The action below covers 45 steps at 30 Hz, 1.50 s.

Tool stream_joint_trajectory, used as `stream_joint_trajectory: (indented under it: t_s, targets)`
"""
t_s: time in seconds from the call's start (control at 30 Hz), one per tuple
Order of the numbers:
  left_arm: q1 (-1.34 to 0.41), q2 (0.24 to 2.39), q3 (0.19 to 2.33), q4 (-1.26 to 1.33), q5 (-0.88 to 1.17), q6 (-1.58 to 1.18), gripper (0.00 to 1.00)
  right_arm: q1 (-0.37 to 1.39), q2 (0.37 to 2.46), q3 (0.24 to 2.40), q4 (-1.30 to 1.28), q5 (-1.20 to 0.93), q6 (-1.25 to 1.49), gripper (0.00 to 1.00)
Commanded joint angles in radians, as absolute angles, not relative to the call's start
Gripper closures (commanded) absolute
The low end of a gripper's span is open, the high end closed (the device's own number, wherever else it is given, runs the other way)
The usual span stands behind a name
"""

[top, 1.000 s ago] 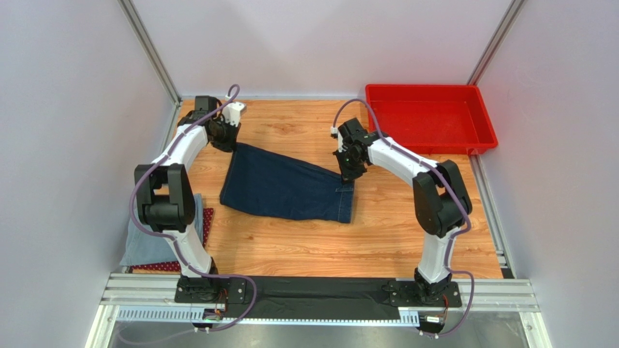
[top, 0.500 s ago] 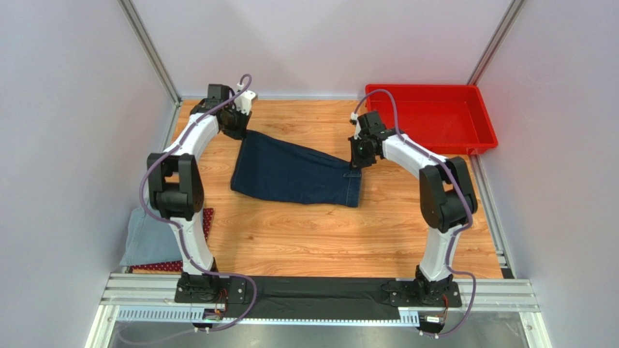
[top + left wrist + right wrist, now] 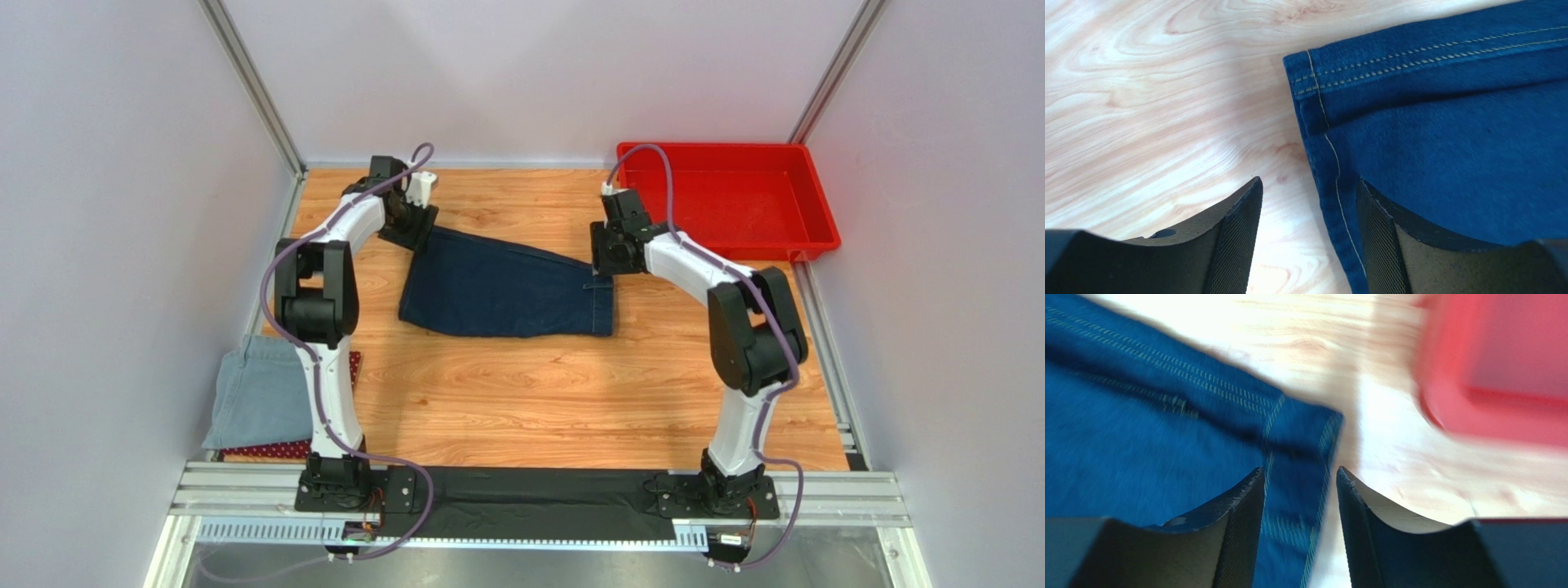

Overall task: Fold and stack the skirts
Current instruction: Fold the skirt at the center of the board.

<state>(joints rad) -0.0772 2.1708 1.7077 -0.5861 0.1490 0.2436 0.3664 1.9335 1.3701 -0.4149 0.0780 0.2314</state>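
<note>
Navy denim skirt [image 3: 509,286] lay flat on the worktop [image 3: 528,392] — one edge running between the parted left fingers [image 3: 1240,245], the opposite corner just ahead of the parted right fingers [image 3: 1241,530] — neither pair clamped.

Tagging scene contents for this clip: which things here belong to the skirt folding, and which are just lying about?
Part of the job:
- dark navy denim skirt, spread on the table
- light blue-grey denim skirt
- dark red skirt, mostly hidden beneath it
- left claw and right claw, both open at the navy skirt's corners

Lying about:
- red plastic tray
</note>
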Motion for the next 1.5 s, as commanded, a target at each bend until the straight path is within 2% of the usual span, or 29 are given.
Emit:
stream_joint_trajectory:
  t_s: [0.0,0.13,0.23,0.3,0.33,0.47,0.53,0.63,0.8,0.97,1.1,1.17,1.2,1.27,1.3,1.37,1.47]
  targets:
    - [-0.075,2.004,1.692,-0.61,0.158,0.238,0.36,0.376,1.755,1.332,-0.449,0.158,0.242,0.51]
    - [-0.067,1.84,1.503,-0.646,0.222,0.262,0.36,0.379,1.66,1.24,-0.506,0.075,0.261,0.5]
    - [-0.087,1.712,1.345,-0.644,0.253,0.288,0.4,0.42,1.609,1.204,-0.537,0.103,0.253,0.57]
    - [-0.113,1.654,1.272,-0.644,0.236,0.311,0.49,0.474,1.582,1.18,-0.5,0.098,0.25,0.61]
    - [-0.144,1.645,1.215,-0.64,0.201,0.333,0.54,0.488,1.571,1.174,-0.488,0.069,0.267,0.67]
    - [-0.176,1.657,1.157,-0.617,0.178,0.331,0.65,0.52,1.601,1.134,-0.421,-0.073,0.336,0.79]
    - [-0.175,1.693,1.16,-0.595,0.155,0.33,0.66,0.52,1.643,1.103,-0.408,-0.104,0.357,0.85]
    - [-0.173,1.742,1.155,-0.565,0.069,0.337,0.67,0.517,1.698,1.074,-0.391,-0.091,0.365,0.89]
    - [-0.164,1.824,1.137,-0.531,0.002,0.357,0.67,0.46,1.801,1.063,-0.361,-0.063,0.344,0.9]
    - [-0.144,1.827,1.109,-0.535,0.012,0.367,0.67,0.446,1.796,1.075,-0.368,-0.04,0.316,0.9]
    - [-0.135,1.724,1.095,-0.589,0.078,0.385,0.6,0.446,1.749,1.101,-0.413,-0.014,0.292,0.88]
    - [-0.127,1.671,1.107,-0.624,0.182,0.382,0.52,0.446,1.718,1.112,-0.439,-0.018,0.29,0.83]
    - [-0.126,1.614,1.115,-0.647,0.214,0.383,0.49,0.446,1.685,1.118,-0.445,-0.017,0.293,0.75]
    - [-0.126,1.551,1.12,-0.67,0.27,0.391,0.43,0.433,1.643,1.118,-0.463,-0.024,0.308,0.67]
    - [-0.126,1.542,1.129,-0.679,0.273,0.394,0.42,0.423,1.632,1.114,-0.468,-0.046,0.32,0.6]
    - [-0.126,1.54,1.132,-0.708,0.261,0.399,0.41,0.388,1.603,1.097,-0.468,-0.078,0.354,0.54]
    - [-0.126,1.574,1.089,-0.7,0.232,0.394,0.39,0.353,1.591,1.06,-0.45,-0.092,0.371,0.39]
